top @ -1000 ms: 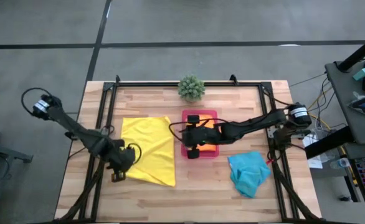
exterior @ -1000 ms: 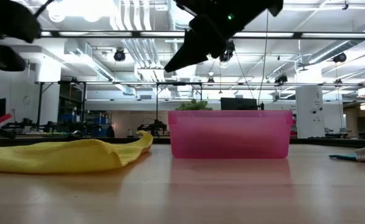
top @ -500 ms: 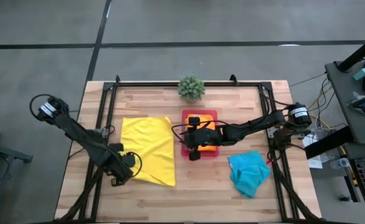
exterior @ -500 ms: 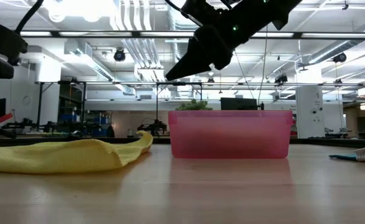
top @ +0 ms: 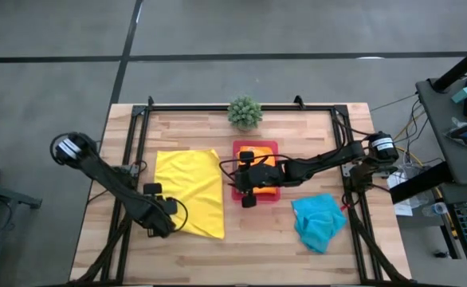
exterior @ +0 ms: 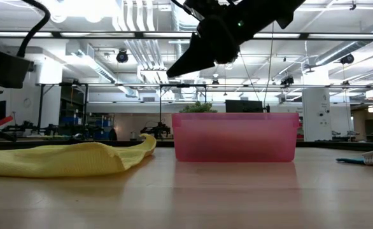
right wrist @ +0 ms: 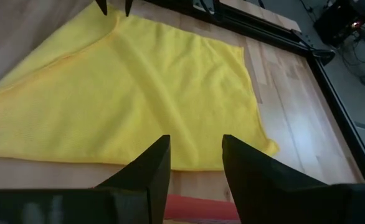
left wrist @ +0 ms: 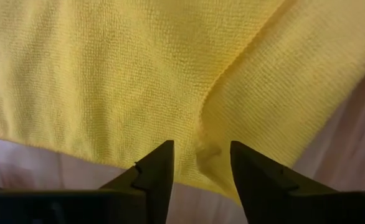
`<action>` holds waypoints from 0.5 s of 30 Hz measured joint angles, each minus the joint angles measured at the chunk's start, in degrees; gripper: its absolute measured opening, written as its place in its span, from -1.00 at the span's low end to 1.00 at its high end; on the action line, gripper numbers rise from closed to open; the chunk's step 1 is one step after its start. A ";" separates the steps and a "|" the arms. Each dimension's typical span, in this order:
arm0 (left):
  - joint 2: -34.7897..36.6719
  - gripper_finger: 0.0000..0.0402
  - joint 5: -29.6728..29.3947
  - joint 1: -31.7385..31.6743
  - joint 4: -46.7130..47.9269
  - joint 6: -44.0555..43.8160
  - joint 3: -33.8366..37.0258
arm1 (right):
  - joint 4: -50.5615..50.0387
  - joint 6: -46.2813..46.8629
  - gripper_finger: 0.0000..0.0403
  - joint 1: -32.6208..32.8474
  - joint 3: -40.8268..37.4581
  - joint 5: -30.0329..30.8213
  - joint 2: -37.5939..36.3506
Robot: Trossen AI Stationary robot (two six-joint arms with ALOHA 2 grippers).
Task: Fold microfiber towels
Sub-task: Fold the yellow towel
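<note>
The yellow towel [top: 190, 192] lies flat on the worktop [top: 241, 247], left of the pink tray [top: 256, 194]. Left gripper [left wrist: 200, 163] sits at its near-left edge, fingers parted, holding nothing; it is the nearer arm. Right gripper [right wrist: 194, 155] hovers above the tray, fingers apart and empty.

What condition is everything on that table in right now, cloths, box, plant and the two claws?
Yellow towel: spread flat, its near edge folded over.
Turquoise towel: crumpled in a heap.
Orange towel: lying inside the pink tray.
Pink tray: upright on the table.
Potted plant: upright at the far edge.
Left gripper: open, at the yellow towel's edge.
Right gripper: open, above the tray.
</note>
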State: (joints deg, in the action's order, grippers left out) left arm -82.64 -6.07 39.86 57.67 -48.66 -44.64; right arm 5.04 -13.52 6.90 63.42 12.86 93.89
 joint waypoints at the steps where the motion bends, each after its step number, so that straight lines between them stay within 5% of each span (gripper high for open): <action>1: -0.36 -0.30 0.01 0.00 -0.02 0.02 0.00 | 0.00 0.00 -0.32 0.00 -0.04 0.00 0.00; 15: 1.32 -0.96 0.25 0.00 -1.49 4.06 -0.13 | -0.02 0.96 -0.32 0.00 -0.07 0.00 0.02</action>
State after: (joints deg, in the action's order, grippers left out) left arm -81.32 -5.82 39.86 56.18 -44.60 -44.77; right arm 5.02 -12.56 6.90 63.35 12.86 93.91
